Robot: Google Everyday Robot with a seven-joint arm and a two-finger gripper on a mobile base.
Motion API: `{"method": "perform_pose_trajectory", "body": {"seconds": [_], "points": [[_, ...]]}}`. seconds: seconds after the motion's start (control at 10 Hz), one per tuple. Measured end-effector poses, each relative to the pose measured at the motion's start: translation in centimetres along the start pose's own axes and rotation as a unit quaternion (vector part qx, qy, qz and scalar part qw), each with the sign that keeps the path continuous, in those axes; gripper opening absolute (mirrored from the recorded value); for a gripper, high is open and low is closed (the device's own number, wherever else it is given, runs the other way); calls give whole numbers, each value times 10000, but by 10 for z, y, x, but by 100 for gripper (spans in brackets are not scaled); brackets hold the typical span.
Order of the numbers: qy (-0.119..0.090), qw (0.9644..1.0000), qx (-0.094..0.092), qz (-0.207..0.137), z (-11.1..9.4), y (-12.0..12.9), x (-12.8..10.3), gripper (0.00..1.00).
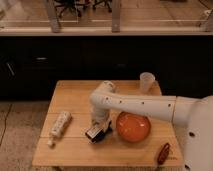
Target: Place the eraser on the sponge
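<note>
My gripper point(96, 131) hangs from the white arm at the front middle of the wooden table point(75, 92), pointing down. It is shut on the eraser point(92, 134), a small black block with a pale face. The eraser is low, right at the left edge of the dark-blue sponge point(104, 136), which lies flat just left of the orange bowl. The gripper and eraser hide most of the sponge. I cannot tell whether the eraser touches the sponge.
An orange bowl point(133, 126) sits close to the right of the sponge. A long white power strip point(58, 126) lies at the front left. A pale cup point(146, 82) stands at the back right, and a reddish-brown object point(163, 153) lies near the front right corner.
</note>
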Motion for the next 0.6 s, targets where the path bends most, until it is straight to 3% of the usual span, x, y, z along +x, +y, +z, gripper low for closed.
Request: {"method": "perform_pose_trajectory", "body": {"seconds": [0.6], "points": [[-24,9997,-72,-213,23,5,5,0]]}}
